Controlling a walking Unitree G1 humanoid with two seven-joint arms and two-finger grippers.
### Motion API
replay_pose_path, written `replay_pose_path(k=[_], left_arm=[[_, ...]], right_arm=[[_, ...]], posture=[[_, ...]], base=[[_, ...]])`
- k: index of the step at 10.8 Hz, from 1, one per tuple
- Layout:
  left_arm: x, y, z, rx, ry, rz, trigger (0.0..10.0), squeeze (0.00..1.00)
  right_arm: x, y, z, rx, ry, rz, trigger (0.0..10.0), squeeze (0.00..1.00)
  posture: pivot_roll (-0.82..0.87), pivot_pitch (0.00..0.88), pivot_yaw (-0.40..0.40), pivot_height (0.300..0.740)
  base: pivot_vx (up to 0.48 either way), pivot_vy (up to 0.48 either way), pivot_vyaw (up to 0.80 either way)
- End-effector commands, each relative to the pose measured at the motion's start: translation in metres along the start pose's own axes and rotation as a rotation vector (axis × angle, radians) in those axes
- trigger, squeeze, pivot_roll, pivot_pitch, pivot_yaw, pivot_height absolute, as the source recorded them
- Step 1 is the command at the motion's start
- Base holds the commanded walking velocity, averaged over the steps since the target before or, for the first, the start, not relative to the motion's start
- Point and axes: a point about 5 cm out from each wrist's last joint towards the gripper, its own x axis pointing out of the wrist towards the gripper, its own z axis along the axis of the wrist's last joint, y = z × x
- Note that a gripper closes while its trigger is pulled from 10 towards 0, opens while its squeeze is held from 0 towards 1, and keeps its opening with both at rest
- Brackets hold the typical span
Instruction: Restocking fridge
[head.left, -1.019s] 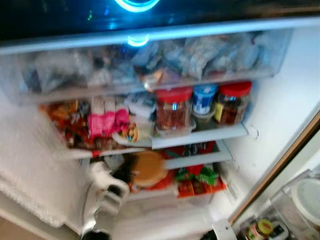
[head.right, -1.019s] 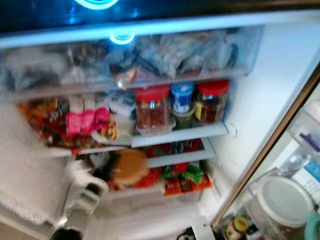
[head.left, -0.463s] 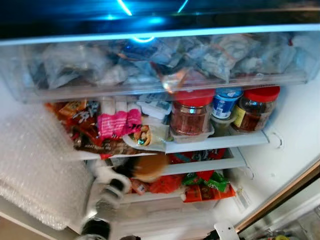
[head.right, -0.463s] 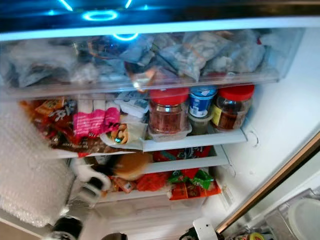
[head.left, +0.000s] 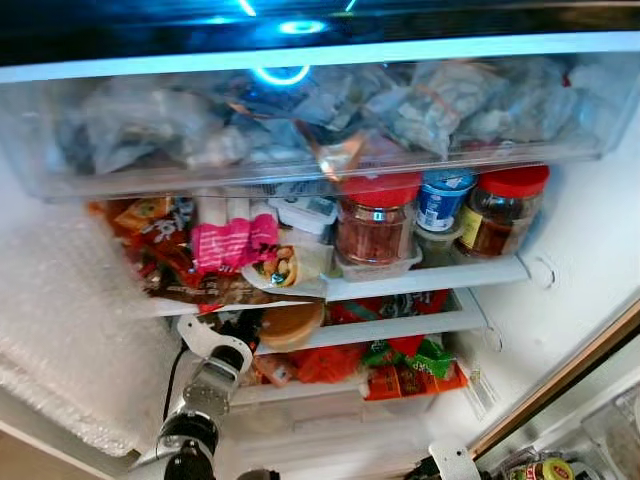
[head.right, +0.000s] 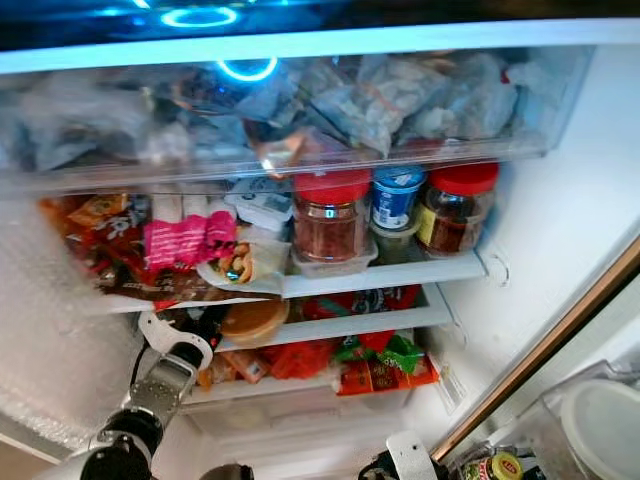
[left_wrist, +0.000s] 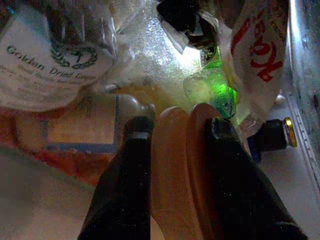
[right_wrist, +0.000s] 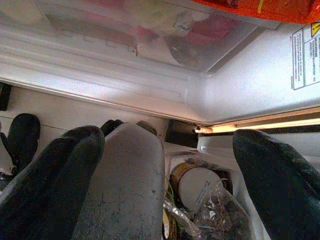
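Note:
A round tan container (head.left: 290, 324) is held flat on the lower fridge shelf (head.left: 400, 328), just under the middle shelf. My left gripper (head.left: 238, 336) reaches into the fridge from below and is shut on it. In the left wrist view the two black fingers (left_wrist: 131, 165) clamp the tan container (left_wrist: 175, 170) by its rim, among plastic bags and a labelled white packet (left_wrist: 45, 60). My right gripper (right_wrist: 172, 142) hangs low by the fridge's bottom edge, open, with nothing held.
The middle shelf holds two red-lidded jars (head.left: 375, 225), a blue-lidded tub (head.left: 440, 198) and a pink packet (head.left: 228, 243). A clear drawer (head.left: 300, 170) of bags sits above. Red and green packets (head.left: 410, 365) lie below. Bubble wrap (head.left: 70, 340) is at the left, a door bin with jars (head.left: 545, 468) at the lower right.
The camera has shifted. My left arm has stretched further in, and the tan container has gone deeper under the middle shelf.

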Motion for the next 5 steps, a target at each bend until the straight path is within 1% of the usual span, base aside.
replay_pose_path(k=[1,3,4,5], left_arm=[[0.001,0.0,-0.003,0.052,0.027,0.006,10.0,0.0],[0.006,-0.004,0.001,0.107,0.021,0.026,10.0,0.0],[0.007,-0.005,0.002,0.106,0.019,0.032,10.0,0.0],[0.012,-0.011,0.005,0.102,0.005,0.032,10.0,0.0]], right_arm=[[-0.012,0.012,-0.047,-0.009,0.183,0.041,10.0,0.0],[-0.013,0.011,-0.048,-0.013,0.185,0.039,10.0,0.0],[-0.013,0.01,-0.048,-0.013,0.185,0.039,10.0,0.0],[-0.013,0.01,-0.048,-0.013,0.186,0.038,10.0,0.0]], posture=[[-0.14,0.082,0.007,0.651],[-0.15,0.093,0.0,0.651],[-0.15,0.095,0.0,0.651],[-0.16,0.1,-0.001,0.651]], base=[[0.0,0.0,0.0],[0.0,0.0,0.0],[0.0,0.0,0.0],[0.0,0.0,0.0]])
